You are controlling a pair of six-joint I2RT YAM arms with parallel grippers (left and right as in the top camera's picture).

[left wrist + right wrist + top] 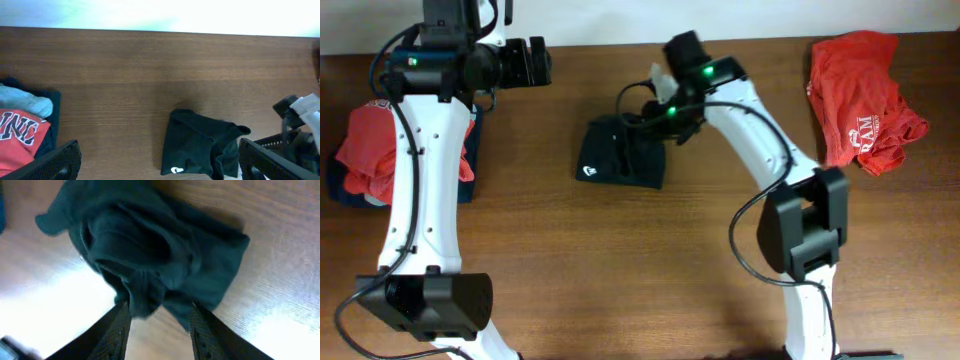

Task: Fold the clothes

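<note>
Right claw (160, 320) is partly open, with the crumpled black cotton T-shirt (150, 255) bunched right at its fingertips and one fold dangling between them. Left claw (159, 150) spread, holding nothing; red white-lettered shirt (17, 135) sits beside one finger.

Looks like a robotics lab bench: wood-grain table (620, 270), a white left arm (420, 170) and right arm (760, 135) mounted there, loose black cables (733, 232), plain pale wall (150, 12).
</note>
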